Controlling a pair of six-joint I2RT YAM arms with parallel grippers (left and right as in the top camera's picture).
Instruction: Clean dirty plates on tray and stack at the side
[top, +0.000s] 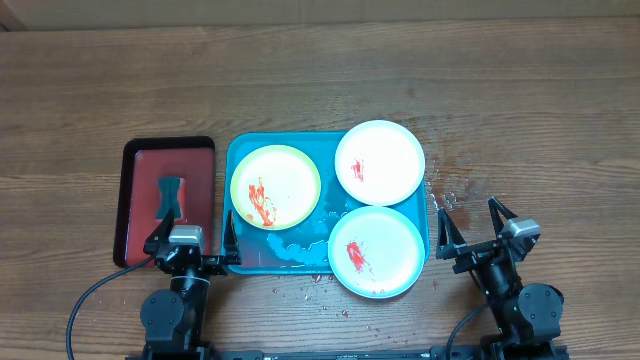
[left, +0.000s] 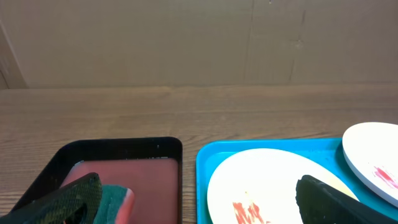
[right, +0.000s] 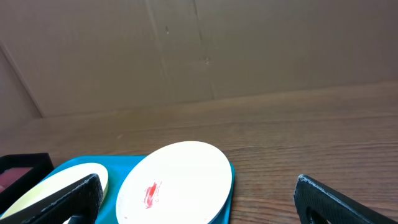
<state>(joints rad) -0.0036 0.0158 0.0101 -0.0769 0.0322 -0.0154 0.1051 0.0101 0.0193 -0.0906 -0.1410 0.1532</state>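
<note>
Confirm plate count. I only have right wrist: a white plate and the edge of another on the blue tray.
Observer: Three. The third, a mint-rimmed plate, is smeared red. It sits at the near right corner of the blue tray and overhangs the rim.
Operator: Anything to wipe with?
Observer: A dark green pad, sponge or cloth, lies on the dark-red tray left of the blue one.
Operator: Left hand?
Observer: The left hand is open and empty, at the near edge where the two trays meet.
</note>
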